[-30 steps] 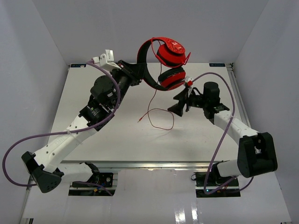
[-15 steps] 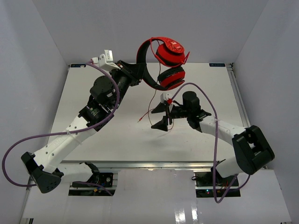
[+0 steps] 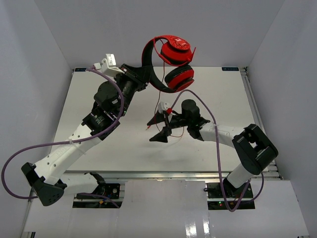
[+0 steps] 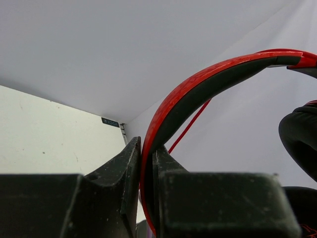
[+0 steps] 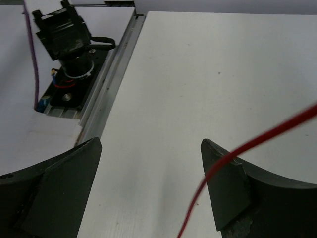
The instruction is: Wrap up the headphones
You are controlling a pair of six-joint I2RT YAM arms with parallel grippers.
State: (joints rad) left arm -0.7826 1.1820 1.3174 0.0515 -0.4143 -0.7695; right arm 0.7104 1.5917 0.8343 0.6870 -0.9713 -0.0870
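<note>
Right arm stretched low, reaching left over table (image 3: 223,94). Right gripper (image 3: 157,129) jaws spread wide, red cord between them. Thin red cord (image 5: 267,135) crosses in front of one finger (image 5: 233,188).

Left arm raised, angled toward far edge. Left gripper (image 4: 147,148) jaws pinched on black-and-red headband (image 4: 198,89).

Headphones (image 3: 171,62) held aloft above far side of table, clear of surface. Red ear cups stacked one over other, cord hanging down.

Red headphones (image 3: 171,62) held aloft, cord (image 3: 159,101) dangling
</note>
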